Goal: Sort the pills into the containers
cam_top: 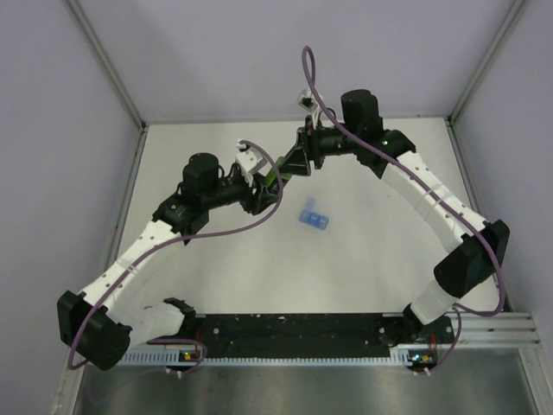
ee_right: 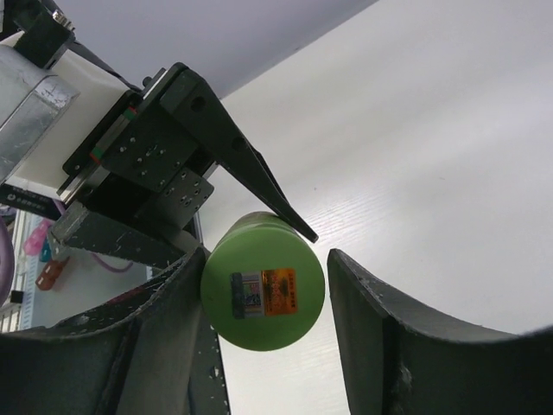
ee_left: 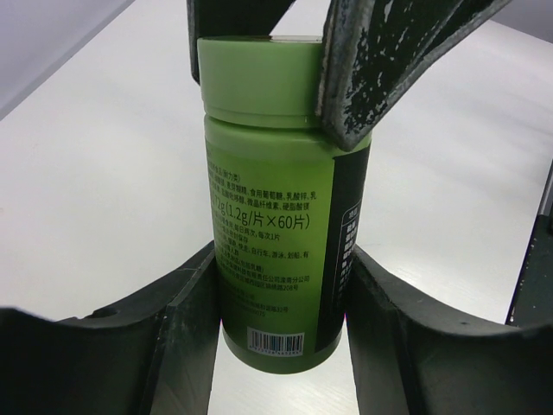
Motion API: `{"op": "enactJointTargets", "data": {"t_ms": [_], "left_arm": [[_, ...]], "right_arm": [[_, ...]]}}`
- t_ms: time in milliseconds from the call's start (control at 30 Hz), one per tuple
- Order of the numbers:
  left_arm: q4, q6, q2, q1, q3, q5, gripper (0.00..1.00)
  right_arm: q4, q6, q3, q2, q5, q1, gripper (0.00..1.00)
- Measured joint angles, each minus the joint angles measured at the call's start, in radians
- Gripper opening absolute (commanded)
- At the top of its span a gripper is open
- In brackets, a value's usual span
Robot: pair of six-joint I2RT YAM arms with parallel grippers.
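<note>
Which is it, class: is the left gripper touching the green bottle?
Touching. The left wrist view shows the green bottle squeezed between the fingers of the left gripper, no gap.

Bottle (ee_left: 268, 259): green plastic, smooth, satin sheen, with a printed wrap label.
Cap (ee_left: 255, 78): matching green plastic, smooth, with two small glossy stickers on top.
Pill box (cam_top: 313, 218): translucent blue plastic.
Right fingers (ee_left: 380, 60): dark, matt and rough, heavily scuffed pale.
Left fingers (ee_left: 181, 337): black, matt, lightly flecked.
Table (cam_top: 363, 259): white, matt, with a faint wood-like grain.
Cables (cam_top: 233, 229): purple, smooth sheath.
Rail (cam_top: 497, 328): ribbed bare metal.
</note>
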Motion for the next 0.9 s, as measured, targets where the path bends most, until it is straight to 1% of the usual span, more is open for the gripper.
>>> {"op": "enactJointTargets", "data": {"t_ms": [133,200,267,333,400,433,500,600,767,833,900], "left_arm": [[-0.001,0.000,0.000,0.000,-0.003,-0.014,0.00],[-0.002,0.001,0.000,0.000,-0.006,-0.016,0.00],[-0.003,0.002,0.000,0.000,-0.008,-0.019,0.00],[-0.007,0.003,0.000,-0.001,-0.008,-0.019,0.00],[-0.009,0.003,0.000,-0.002,-0.008,-0.018,0.00],[-0.011,0.004,0.000,-0.002,-0.008,-0.012,0.00],[-0.010,0.005,0.000,-0.002,-0.010,0.006,0.00],[-0.008,0.006,0.000,0.004,-0.011,0.066,0.00],[-0.008,0.036,0.001,0.024,-0.009,0.282,0.00],[-0.041,0.068,0.014,0.024,0.018,0.362,0.00],[-0.084,0.102,0.040,0.024,0.061,0.422,0.00]], "right_arm": [[0.019,0.015,-0.027,-0.002,-0.027,-0.012,0.54],[0.027,0.017,-0.040,-0.004,-0.033,-0.013,0.51],[0.037,0.020,-0.050,-0.006,-0.037,-0.014,0.43],[0.043,0.020,-0.059,-0.008,-0.045,-0.017,0.30],[0.048,0.011,-0.064,-0.009,-0.058,-0.018,0.19],[0.048,0.003,-0.065,-0.010,-0.064,-0.018,0.16],[0.044,-0.026,-0.066,-0.013,-0.081,-0.018,0.12],[0.019,-0.132,-0.066,-0.028,-0.121,-0.018,0.10],[-0.101,-0.404,-0.068,-0.096,-0.199,-0.013,0.09],[-0.162,-0.526,-0.071,-0.134,-0.219,-0.006,0.10],[-0.218,-0.642,-0.068,-0.164,-0.219,0.000,0.14]]}}
